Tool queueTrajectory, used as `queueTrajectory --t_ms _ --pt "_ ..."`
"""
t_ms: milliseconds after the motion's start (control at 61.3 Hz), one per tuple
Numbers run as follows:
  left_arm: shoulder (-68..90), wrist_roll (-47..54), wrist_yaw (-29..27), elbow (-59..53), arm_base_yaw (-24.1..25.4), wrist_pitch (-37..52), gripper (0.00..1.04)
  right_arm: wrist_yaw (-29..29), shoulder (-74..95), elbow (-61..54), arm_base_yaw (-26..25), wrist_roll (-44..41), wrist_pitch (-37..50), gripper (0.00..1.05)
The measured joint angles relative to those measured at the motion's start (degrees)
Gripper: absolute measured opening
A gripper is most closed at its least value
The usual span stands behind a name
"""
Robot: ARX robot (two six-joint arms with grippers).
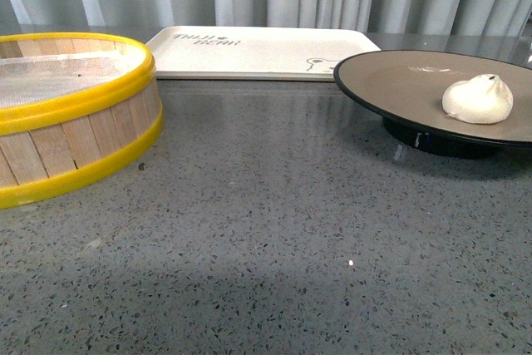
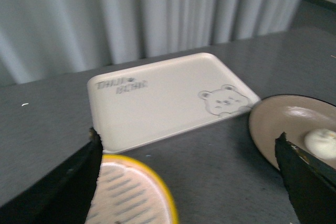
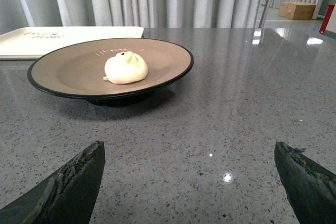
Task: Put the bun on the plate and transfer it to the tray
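Note:
The white pleated bun (image 1: 478, 99) lies on the brown-grey plate (image 1: 399, 81) with the black rim, at the right of the table. Behind it, at the back middle, sits the cream tray (image 1: 258, 49) with lettering and a bear drawing. Neither arm shows in the front view. My left gripper (image 2: 188, 148) is open, hovering above the table with the tray (image 2: 157, 98) ahead, the plate (image 2: 273, 124) and bun (image 2: 321, 142) to one side. My right gripper (image 3: 189, 153) is open low over the table, short of the plate (image 3: 63, 69) holding the bun (image 3: 125, 67).
A round wooden steamer basket (image 1: 75, 135) with yellow rims stands at the left; its rim (image 2: 163, 195) shows under my left gripper. Grey curtains hang behind the speckled grey table (image 1: 274, 230). A cardboard box (image 3: 297, 10) stands far off.

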Motion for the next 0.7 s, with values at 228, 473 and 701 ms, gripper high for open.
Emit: queueTrajectory --t_ms 228,473,701 --pt "-15.2 -2.7 1.1 -32.9 15.7 22.4 0.4 -0.1 0.0 0.0 0.0 0.0 0.0 0.96" --pt "-23.5 -3.0 1.6 -46.6 15.6 27.4 0.04 0.0 0.0 0.0 0.0 0.0 0.0 0.96" --pt "-28.7 -3.0 1.8 -52.7 15.6 28.1 0.04 0.0 0.0 0.0 0.0 0.0 0.0 0.96"
